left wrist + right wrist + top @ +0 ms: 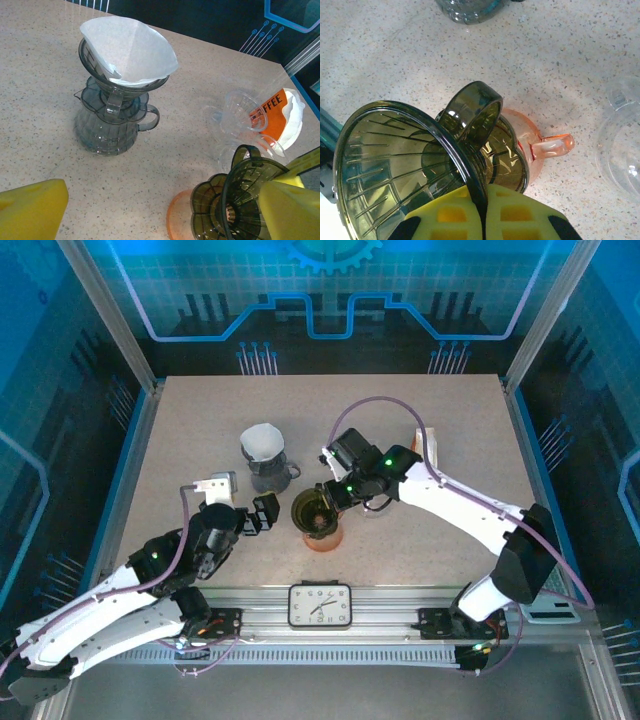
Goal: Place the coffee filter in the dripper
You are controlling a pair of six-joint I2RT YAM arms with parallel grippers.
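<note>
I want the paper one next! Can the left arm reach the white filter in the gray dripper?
Probably yes. The left gripper is open and empty, and just bare table lies between it and the white filter.

Speckled table [200, 430]: grey carafe [105, 132], pink carafe [542, 147], clear glassware [239, 112], filter pkg [280, 112].

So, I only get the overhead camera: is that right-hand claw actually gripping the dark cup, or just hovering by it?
Observer: Gripping. The right wrist camera shows the right gripper shut on the rim of the dark dripper, with the wall pinched between its yellow pads.
Operator: And what's tucked behind that arm? I can barely see it.
Observer: The left wrist camera shows a clear dripper next to what looks like an orange-labelled pack of filters.
</note>
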